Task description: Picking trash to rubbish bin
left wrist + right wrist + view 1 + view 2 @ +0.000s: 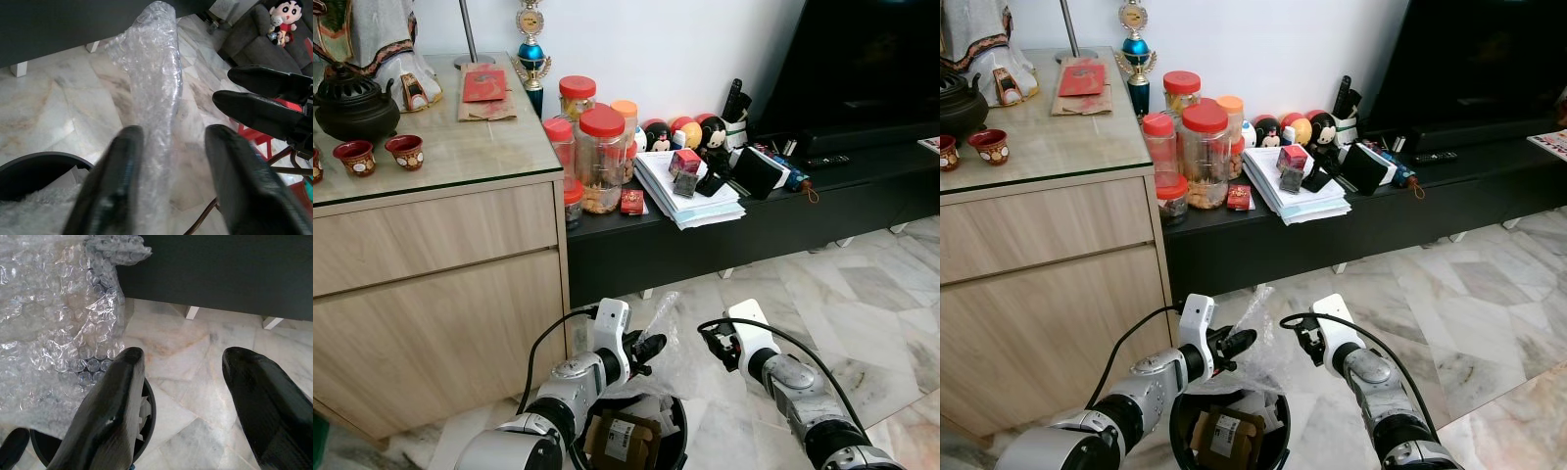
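Observation:
A crumpled sheet of clear bubble wrap (662,311) rises over a round black rubbish bin (680,441) on the marble floor. Inside the bin lies a brown cardboard box (619,438) with a white label. My left gripper (648,350) is just above the bin's rim. It is open, and the bubble wrap (156,73) runs up between its fingers (115,186). My right gripper (717,343) hovers a little to the right of the wrap, open and holding nothing. In the right wrist view the wrap (49,308) hangs over the bin (149,406).
A wooden cabinet (431,294) stands close on the left, with teaware on top. Behind the bin runs a low black console (705,245) with red-lidded jars (601,157), a stack of papers (690,201) and a television. Marble floor (862,294) stretches to the right.

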Tool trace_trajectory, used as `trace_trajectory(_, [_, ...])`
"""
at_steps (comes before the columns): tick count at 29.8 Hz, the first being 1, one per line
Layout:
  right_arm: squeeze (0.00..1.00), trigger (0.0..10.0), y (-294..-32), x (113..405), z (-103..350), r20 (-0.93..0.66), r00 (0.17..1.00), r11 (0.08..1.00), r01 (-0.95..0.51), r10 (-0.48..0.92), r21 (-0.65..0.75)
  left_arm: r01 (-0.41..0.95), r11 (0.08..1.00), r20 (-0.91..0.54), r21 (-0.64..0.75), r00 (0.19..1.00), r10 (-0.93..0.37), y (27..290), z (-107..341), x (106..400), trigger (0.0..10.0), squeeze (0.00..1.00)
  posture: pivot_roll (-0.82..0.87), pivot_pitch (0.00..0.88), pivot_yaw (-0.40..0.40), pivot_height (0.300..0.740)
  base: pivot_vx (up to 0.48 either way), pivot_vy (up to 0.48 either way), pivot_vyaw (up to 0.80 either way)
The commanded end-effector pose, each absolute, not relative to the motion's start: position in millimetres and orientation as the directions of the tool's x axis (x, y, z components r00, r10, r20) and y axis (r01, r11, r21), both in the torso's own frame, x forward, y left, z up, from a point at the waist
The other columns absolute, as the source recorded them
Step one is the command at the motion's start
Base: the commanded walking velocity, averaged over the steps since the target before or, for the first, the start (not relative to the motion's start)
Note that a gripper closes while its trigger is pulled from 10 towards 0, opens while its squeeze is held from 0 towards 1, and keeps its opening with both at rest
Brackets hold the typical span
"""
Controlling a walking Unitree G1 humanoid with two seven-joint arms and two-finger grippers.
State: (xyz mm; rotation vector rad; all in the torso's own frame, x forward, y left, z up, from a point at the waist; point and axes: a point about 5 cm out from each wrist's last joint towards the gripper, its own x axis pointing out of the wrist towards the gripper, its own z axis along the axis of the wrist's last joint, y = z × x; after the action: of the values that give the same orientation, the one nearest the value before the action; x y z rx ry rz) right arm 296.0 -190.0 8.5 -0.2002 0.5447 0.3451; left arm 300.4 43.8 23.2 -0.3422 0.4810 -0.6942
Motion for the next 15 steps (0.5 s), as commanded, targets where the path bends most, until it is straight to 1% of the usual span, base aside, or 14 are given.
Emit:
trace_trajectory(1, [0.00,10.0,-191.3,299.8,13.6,-0.518,0.815,0.925,-0.365,0.261,-0.108,0.558,0.661,-0.281,-0.502,0.618,-0.735,13.2,24.8,290.0,10.0,1.00,0.11,0.007,-0.104,0.740,0.000,0.000,0.00])
trace_trajectory(15, [0.00,10.0,-190.2,299.7,13.3,-0.515,0.817,0.927,-0.361,0.259,-0.106,0.559,0.654,-0.279,-0.510,0.612,-0.740,14.2,23.6,288.8,10.0,1.00,0.11,0.013,-0.096,0.740,0.000,0.000,0.00])
